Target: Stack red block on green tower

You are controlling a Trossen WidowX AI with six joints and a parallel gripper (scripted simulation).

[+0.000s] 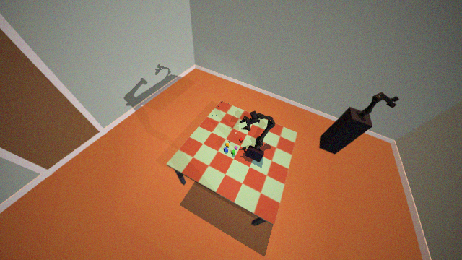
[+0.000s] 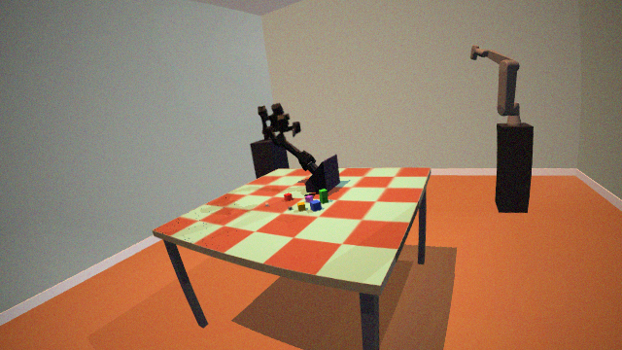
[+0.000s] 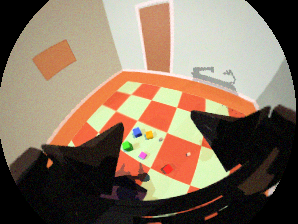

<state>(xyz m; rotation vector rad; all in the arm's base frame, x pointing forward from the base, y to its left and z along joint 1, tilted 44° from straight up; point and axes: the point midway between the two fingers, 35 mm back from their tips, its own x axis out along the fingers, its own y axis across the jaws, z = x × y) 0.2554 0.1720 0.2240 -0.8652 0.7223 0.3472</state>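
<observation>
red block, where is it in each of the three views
Top: red block lies mid-table, just right of the cluster of coloured blocks.
Exterior: left of the cluster, on a red square.
Wrist: low centre, between the dark fingers.
Shared landmark: green tower, beside the arm's base.

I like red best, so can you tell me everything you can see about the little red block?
The red block is a small, plain cube with a smooth, matte look. It sits flat on the checkered table, on its own, a little apart from the cluster of other coloured blocks. Nothing touches it except the table. The gripper is open, empty and raised well above the table, not near the block. From the wrist view it is a tiny red spot at a square's edge.
</observation>
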